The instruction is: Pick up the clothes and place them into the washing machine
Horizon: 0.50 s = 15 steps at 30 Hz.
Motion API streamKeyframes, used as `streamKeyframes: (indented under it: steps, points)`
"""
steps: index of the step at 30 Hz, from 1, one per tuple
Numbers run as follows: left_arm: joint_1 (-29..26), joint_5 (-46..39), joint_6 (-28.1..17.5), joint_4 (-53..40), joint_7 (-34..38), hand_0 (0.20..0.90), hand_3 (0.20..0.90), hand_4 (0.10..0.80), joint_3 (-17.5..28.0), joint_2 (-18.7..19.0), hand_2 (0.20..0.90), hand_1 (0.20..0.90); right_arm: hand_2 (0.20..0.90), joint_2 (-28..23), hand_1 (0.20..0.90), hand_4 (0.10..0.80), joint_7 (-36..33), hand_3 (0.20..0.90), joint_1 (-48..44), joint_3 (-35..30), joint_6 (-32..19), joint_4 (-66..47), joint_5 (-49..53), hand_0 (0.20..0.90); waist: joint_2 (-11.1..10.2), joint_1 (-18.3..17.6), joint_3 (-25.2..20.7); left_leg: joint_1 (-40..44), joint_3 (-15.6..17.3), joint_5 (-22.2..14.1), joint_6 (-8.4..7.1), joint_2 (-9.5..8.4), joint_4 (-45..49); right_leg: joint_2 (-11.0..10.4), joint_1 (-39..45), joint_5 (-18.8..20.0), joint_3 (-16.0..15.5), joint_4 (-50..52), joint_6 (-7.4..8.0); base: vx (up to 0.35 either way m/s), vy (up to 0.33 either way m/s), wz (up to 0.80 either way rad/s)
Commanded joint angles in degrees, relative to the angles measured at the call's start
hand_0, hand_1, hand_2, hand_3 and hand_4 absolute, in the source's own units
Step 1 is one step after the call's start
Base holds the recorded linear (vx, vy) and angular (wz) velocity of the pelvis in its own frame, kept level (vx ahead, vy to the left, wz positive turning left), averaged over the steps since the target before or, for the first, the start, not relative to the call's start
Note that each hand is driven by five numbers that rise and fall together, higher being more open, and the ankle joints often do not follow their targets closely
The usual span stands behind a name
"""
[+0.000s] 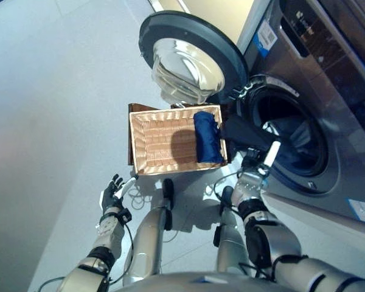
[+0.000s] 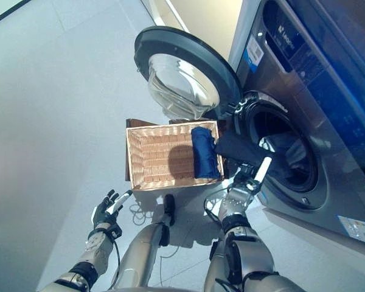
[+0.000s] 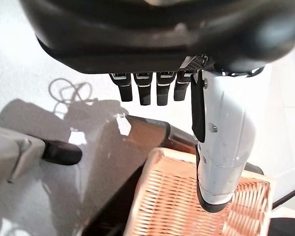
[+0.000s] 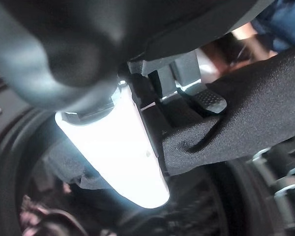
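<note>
fingers of the right hand [image 2: 246, 185] are pinched round a black garment [image 2: 236, 148]; in the right wrist view the cloth [image 4: 236, 118] passes between fingers and white-covered thumb, so it is grasped, not just touched. from that hand the cloth runs up toward 11 o'clock, its far end draped over the right-hand rim of the wicker basket [image 2: 147, 159], so its long axis lies slanting between the basket edge and the mouth of the washing machine drum [image 2: 287, 155]. the drum opening sits at about 1 o'clock from the fingers and just beside them, with some cloth already showing inside it. the coming move turns on this, by my judgement: the trailing end is on the wrong side of the hand, so the hand must carry toward 1 o'clock far enough to draw the tail off the basket.

a folded blue garment [image 2: 204, 152] lies in the basket's right end, at 10 o'clock from the right hand and nearer to it than to the other.

the left hand [image 2: 104, 210] hangs low at 8 o'clock from the basket, fingers straight and released, holding nothing. the round door [image 2: 182, 73] stands swung wide above the basket.
</note>
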Motion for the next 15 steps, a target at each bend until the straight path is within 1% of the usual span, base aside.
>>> streamKeyframes:
  steps: [1,2,3,4,6,7,8,9,10,11,13,14,15]
  points:
    - [-0.55,-2.25,-4.75,-3.47,-0.72,0.9,0.9,0.8,-2.95,0.15,0.9,0.9,0.2,-7.94,0.2,0.3,1.82,0.2,-8.09,-2.98,-4.77,-4.25,1.91,0.2,6.27,3.67,3.04,8.58,-3.63,4.96,-5.44,-1.73,-16.52,2.85,5.88,-0.05,-2.27,2.46,-0.25,-0.023,0.016,0.23]
    - [-0.58,-2.29,-4.71,-3.64,-0.72,0.9,0.9,0.8,-3.09,0.13,0.9,0.9,0.2,-8.18,0.2,0.3,1.95,0.2,-8.27,-3.06,-4.78,-4.03,2.08,0.2,6.37,3.79,3.05,8.49,-3.66,4.98,-5.43,-1.74,-16.52,2.84,5.79,-0.04,-2.3,2.49,-0.24,-0.033,0.035,0.17]
    - [0.03,-2.34,-4.56,-3.9,-1.06,0.9,0.9,0.8,-3.6,0.22,0.9,0.9,0.2,-10.18,0.2,0.3,1.95,0.2,-10.25,-4.75,-5.96,-3.62,3.53,0.2,7.69,4.14,3.22,8.03,-3.65,5.15,-5.47,-2.14,-16.55,2.54,5.15,-0.02,-2.21,2.54,-0.16,0.0,0.0,0.0]
    - [0.03,-2.34,-4.56,-3.9,-1.06,0.9,0.9,0.8,-3.6,0.22,0.9,0.9,0.2,-10.18,0.2,0.3,1.95,0.2,-10.25,-4.75,-5.96,-3.62,3.53,0.2,7.69,4.14,3.22,8.03,-3.65,5.15,-5.47,-2.14,-16.55,2.54,5.15,-0.02,-2.21,2.54,-0.16,-0.025,0.034,-0.04]
    - [0.28,-2.33,-4.69,-4.1,-1.33,0.9,0.9,0.8,-4.24,0.24,0.9,0.9,0.2,-11.83,0.2,0.3,2.6,0.2,-11.92,-6.17,-6.61,-3.13,5.07,0.2,8.87,4.69,3.07,7.44,-3.7,5.21,-5.51,-2.4,-16.55,2.29,4.47,-0.07,-2.21,2.73,-0.08,-0.006,0.025,-0.03]
    - [0.65,-2.2,-4.8,-4.45,-1.58,0.9,0.9,0.8,-4.45,0.47,0.9,0.9,0.2,-14.07,0.2,0.3,2.68,0.2,-13.31,-7.28,-7.39,-2.15,5.94,0.2,10.06,4.87,3.01,6.92,-3.51,5.22,-5.52,-2.71,-16.55,1.98,3.79,-0.08,-1.97,2.81,0.03,-0.006,0.041,-0.05]
    - [0.58,-2.2,-4.8,-4.48,-1.6,0.9,0.9,0.8,-4.53,0.39,0.9,0.9,0.2,-14.38,0.2,0.3,2.75,0.2,-13.51,-7.29,-7.31,-1.85,6.06,0.2,10.13,4.99,2.97,6.81,-3.49,5.23,-5.5,-2.73,-16.55,1.97,3.67,-0.07,-1.94,2.84,0.05,-0.007,0.072,-0.05]
    - [0.84,-2.14,-4.83,-4.47,-1.76,0.9,0.9,0.8,-4.71,0.43,0.9,0.9,0.2,-16.38,0.2,0.3,2.65,0.2,-14.83,-7.75,-7.27,-0.55,6.39,0.2,11.03,5.11,2.83,6.41,-3.26,5.18,-5.47,-2.95,-16.55,1.81,3.03,-0.02,-1.63,3.0,0.11,-0.001,0.037,-0.01]
    - [0.79,-2.14,-4.83,-4.46,-1.76,0.9,0.9,0.8,-4.74,0.39,0.9,0.9,0.2,-16.53,0.2,0.3,2.72,0.2,-14.93,-7.74,-7.21,-0.4,6.46,0.2,11.06,5.18,2.8,6.34,-3.23,5.18,-5.47,-2.94,-16.55,1.81,2.93,-0.02,-1.6,3.04,0.11,-0.003,0.066,0.0]
    - [1.3,-2.25,-4.89,-4.94,-2.0,0.9,0.9,0.8,-4.87,0.69,0.9,0.9,0.2,-18.91,0.2,0.3,2.29,0.2,-16.21,-7.82,-7.37,0.49,6.45,0.2,11.93,5.4,2.72,5.9,-3.03,5.11,-5.44,-3.17,-16.55,1.5,2.29,-0.03,-1.41,3.18,0.23,0.001,0.036,-0.03]
    - [1.73,-2.07,-4.84,-5.74,-2.09,0.9,0.9,0.8,-5.21,0.96,0.9,0.9,0.2,-21.64,0.2,0.3,1.4,0.2,-17.85,-7.82,-7.27,1.61,5.91,0.2,12.81,5.66,2.6,5.37,-2.84,5.13,-5.46,-3.3,-16.55,1.23,1.47,-0.08,-1.16,3.4,0.36,0.004,0.031,-0.04]
    - [1.68,-2.06,-4.8,-5.83,-2.09,0.9,0.9,0.8,-5.23,0.87,0.9,0.9,0.2,-21.97,0.2,0.3,1.26,0.2,-18.14,-7.75,-7.18,1.89,5.83,0.2,12.9,5.73,2.6,5.26,-2.82,5.14,-5.45,-3.31,-16.55,1.21,1.33,-0.09,-1.12,3.46,0.37,0.007,0.027,-0.06]
    - [2.07,-2.0,-4.78,-6.37,-2.41,0.9,0.9,0.8,-5.56,1.02,0.9,0.9,0.2,-23.86,0.2,0.3,0.63,0.2,-19.81,-7.5,-7.15,2.53,5.88,0.2,13.83,5.86,2.67,4.86,-2.49,5.2,-5.5,-3.46,-16.55,1.09,0.55,-0.22,-0.93,3.74,0.38,0.009,0.018,-0.08]
